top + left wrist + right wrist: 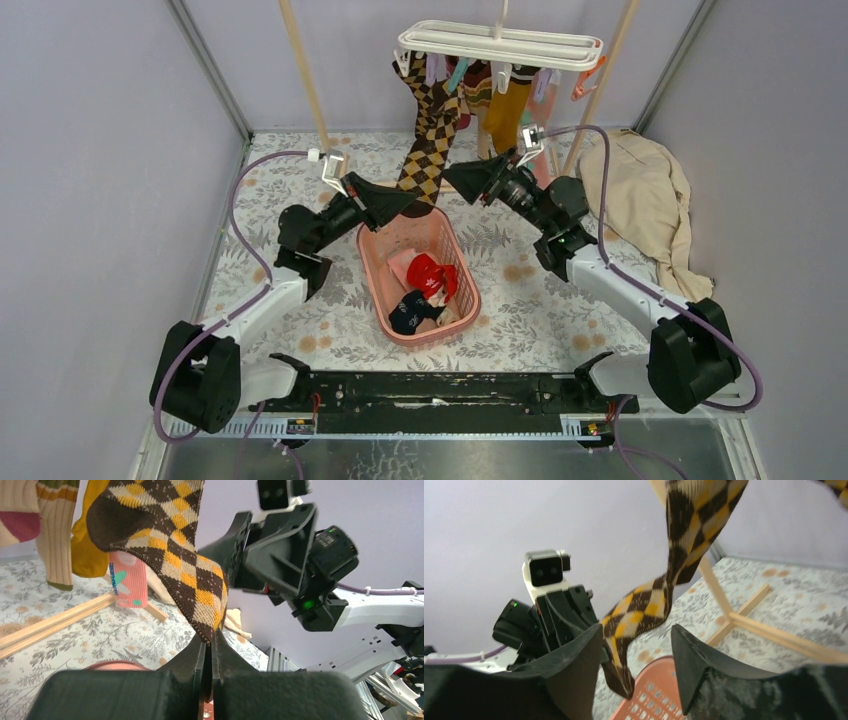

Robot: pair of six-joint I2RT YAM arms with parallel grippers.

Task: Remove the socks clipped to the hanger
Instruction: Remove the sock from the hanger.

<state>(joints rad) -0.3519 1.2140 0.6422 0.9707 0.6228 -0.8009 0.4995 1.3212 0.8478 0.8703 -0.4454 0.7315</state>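
My left gripper (209, 647) is clenched on the very tip of a brown-and-tan argyle sock (428, 150), its two fingers pressed flat together with the sock's dark hem pinched in the seam between them. The sock runs taut and slanting up to the white hanger (500, 45), which hangs at the back of the cell, and its top end is still clipped there. My right gripper (635, 630) stands released just beside the left one, jaws parted just short of the same sock a little higher up. The cloth hangs just beyond the fingertips, outside the gap. More socks dangle from the hanger's clips, among them a mustard sock (505, 115) and, seen from my left wrist, a pink-and-teal sock (127, 580). Directly below my grippers sits a pink basket (372, 275) on the flowered table cover (540, 310), holding a red star-patterned sock (432, 275) and a navy sock (408, 312). A wooden rack (305, 80) frames the hanger on both sides, and a beige cloth (645, 200) lies heaped at the right, well apart from the basket.
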